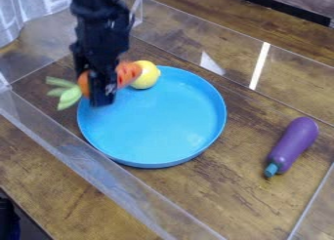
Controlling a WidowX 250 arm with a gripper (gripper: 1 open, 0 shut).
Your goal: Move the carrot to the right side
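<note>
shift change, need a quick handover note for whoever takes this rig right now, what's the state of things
Gripper: pointing down, jaws shut on the carrot, which is lifted off the blue plate above its left rim; leafy top sticks out to the left.
Lemon: on the plate at its upper left, right next to the carrot.
Eggplant: lying on the table at the right, clear of the plate.
Done: carrot grasped and raised.
Left: carry it across to the right side, set it down, probably on open table near the eggplant, and release.
</note>
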